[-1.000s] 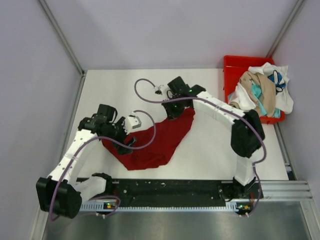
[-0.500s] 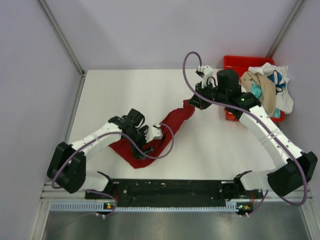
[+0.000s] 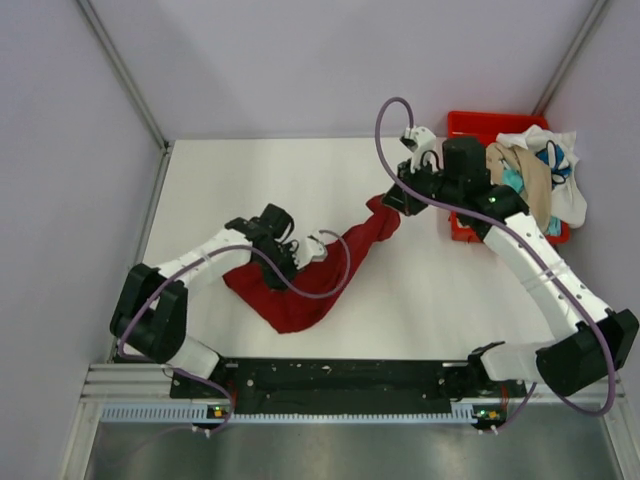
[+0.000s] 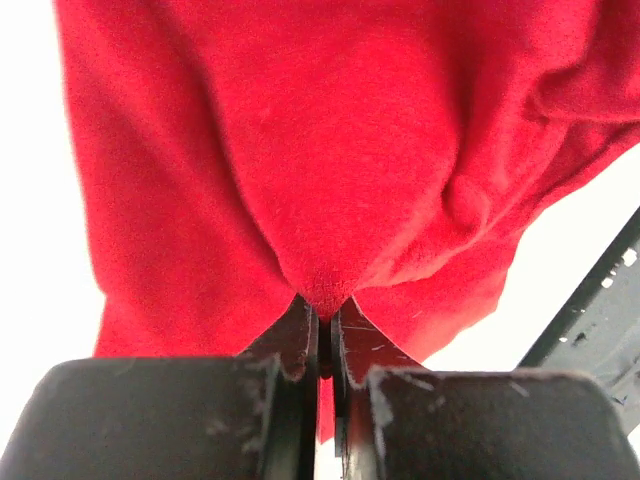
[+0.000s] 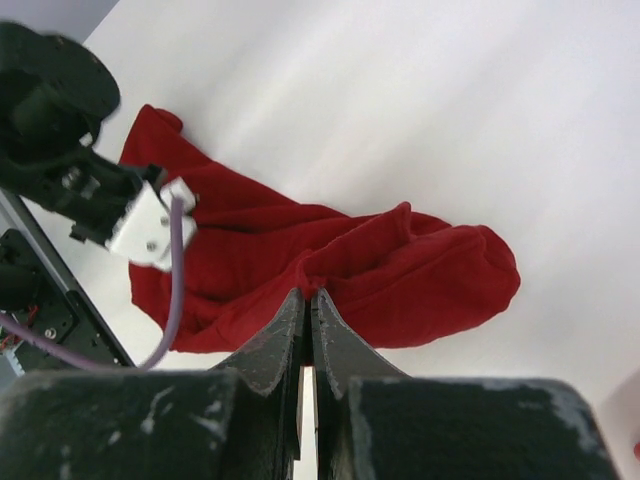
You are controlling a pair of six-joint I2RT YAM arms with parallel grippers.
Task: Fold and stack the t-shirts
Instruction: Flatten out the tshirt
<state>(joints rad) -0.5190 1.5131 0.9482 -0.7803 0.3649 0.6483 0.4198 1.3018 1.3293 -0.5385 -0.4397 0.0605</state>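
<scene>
Left hand (image 3: 282, 268) and right hand (image 3: 393, 200) are both clamped on the red t-shirt (image 3: 325, 268). Wrist views agree: the left hand (image 4: 323, 312) has a small nub of cloth squeezed between closed fingers, and the right hand (image 5: 308, 297) is nipped on a thin ridge of fabric.

Table (image 3: 430, 300): the shirt sits roughly mid-table, strung diagonally from near-left to far-right between the two hands. It's not flat. There's a wide heap by the left hand, and it's bunched almost rope-like toward the right.

Red bin (image 3: 462, 124) is at the far-right corner, with the spare t-shirts (image 3: 530, 180) piled in it and spilling over the rim. They sit just beside the right hand and clear of the red one.

Handling, my read:
- Light, limp and soft, with no stiffness, so it sags wherever it's unsupported.
- The fuzzy nap (image 4: 330, 140) looks grippy, so slip is unlikely. Not fragile.
- Layers cling, so a pinch can easily take two plies at once.

Grip points: both pinches look like mid-fabric folds, not edges. For folding I'd want the two shoulder corners or the two hem corners, so it can be pulled taut and laid flat. I can't make out the collar, sleeves or hem in this bunch.
</scene>
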